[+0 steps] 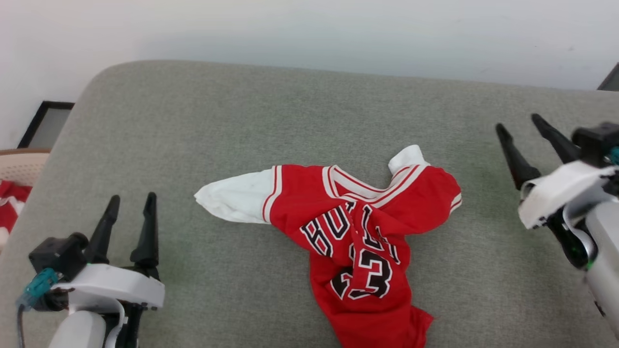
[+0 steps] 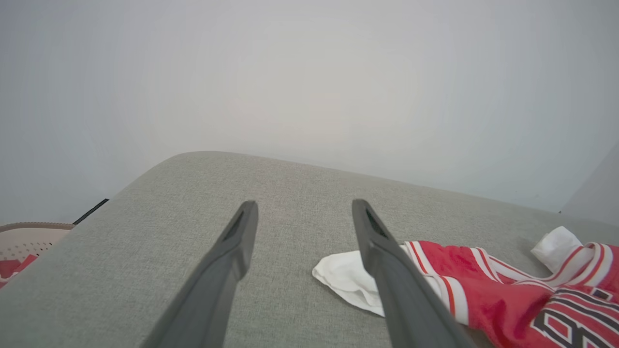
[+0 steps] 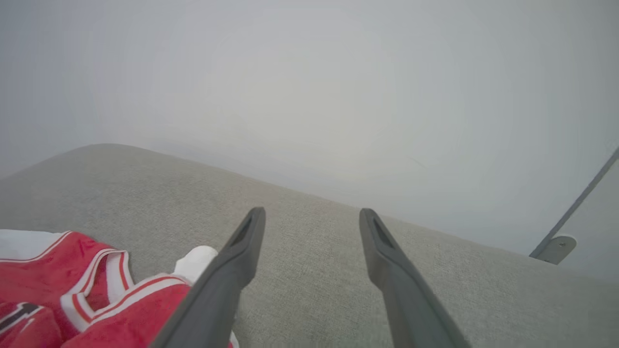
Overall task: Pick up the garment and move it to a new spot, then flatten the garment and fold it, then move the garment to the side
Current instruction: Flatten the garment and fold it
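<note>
Wrinkles run all over the garment (image 1: 358,232), a red shirt that lies in a bunched heap on the big grey cushion (image 1: 242,121). It sits near the middle of the cushion, a bit toward the robot, and its bottom end runs off the near edge of the head view. One white sleeve (image 1: 232,198) sticks out flat toward the robot's left side. The other sleeve is a small white lump at the far right of the shirt. The collar has red and white stripes. Black letters with white edges and the number 23 show on the front, but folds hide part of the letters. The left gripper (image 1: 133,196) is at the near left, well apart from the shirt. Its two dark fingers (image 1: 147,232) are spread open with nothing between them. In the left wrist view the flat white sleeve lies on the cushion, partly behind one finger. The right gripper (image 1: 517,122) is at the right side, also apart from the shirt, and its fingers are spread open and hold nothing too. In the right wrist view the shirt lies low at the left. A plain pale wall (image 1: 309,29) stands behind the cushion. At the far left, off the cushion, is a pale basket (image 1: 19,166) with some red cloth (image 1: 9,203) in it.
</note>
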You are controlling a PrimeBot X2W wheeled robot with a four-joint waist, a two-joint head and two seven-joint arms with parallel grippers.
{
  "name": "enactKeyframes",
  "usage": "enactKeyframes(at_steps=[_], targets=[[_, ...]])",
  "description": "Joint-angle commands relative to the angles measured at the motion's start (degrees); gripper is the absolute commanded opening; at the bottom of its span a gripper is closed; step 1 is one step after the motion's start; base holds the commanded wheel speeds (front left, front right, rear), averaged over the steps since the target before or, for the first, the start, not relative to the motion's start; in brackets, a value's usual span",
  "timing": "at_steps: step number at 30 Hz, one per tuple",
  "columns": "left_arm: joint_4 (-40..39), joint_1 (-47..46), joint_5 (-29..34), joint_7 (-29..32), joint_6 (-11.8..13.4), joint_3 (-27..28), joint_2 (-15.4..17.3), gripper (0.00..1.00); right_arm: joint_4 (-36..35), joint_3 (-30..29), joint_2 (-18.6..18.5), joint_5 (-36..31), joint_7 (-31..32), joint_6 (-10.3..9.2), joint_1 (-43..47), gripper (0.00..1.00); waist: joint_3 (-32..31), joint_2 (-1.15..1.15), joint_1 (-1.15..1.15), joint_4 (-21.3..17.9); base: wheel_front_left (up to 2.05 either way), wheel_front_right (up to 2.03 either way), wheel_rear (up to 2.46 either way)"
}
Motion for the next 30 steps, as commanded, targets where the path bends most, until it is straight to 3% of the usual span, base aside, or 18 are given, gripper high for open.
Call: enactKeyframes(at_steps=[1,8,16,23,30], targets=[[-0.15,0.75,0.39,0.00,0.18,0.19,0.25,1.00,-0.39,-0.52,0.08,-0.43,-0.27,-0.09,0.81,1.00,-0.06,0.00,0.00,-0.34,0.00,0.00,0.00],[-0.84,1.08,0.67,0.00,0.58,0.24,0.60,1.00,-5.31,-9.84,0.76,-3.93,-0.33,-0.09,8.12,1.00,0.03,0.00,0.00,-1.50,0.00,0.00,0.00],[-1.29,0.73,0.59,0.02,0.78,-0.22,0.71,1.00,-13.39,-17.15,3.17,-8.44,4.34,-0.09,14.45,1.00,0.47,0.00,0.00,-2.08,0.00,0.00,0.00],[-1.18,-0.31,0.81,0.07,0.79,-0.99,0.61,1.00,-19.78,-16.79,4.21,-10.05,10.44,-0.09,16.58,1.00,1.09,0.00,0.00,-1.38,0.00,0.00,0.00],[-0.81,-0.76,0.92,0.06,0.71,-1.77,0.38,1.00,-21.23,-14.79,4.09,-9.11,15.17,-0.09,15.31,1.00,1.42,0.00,0.00,-0.07,0.00,0.00,0.00]])
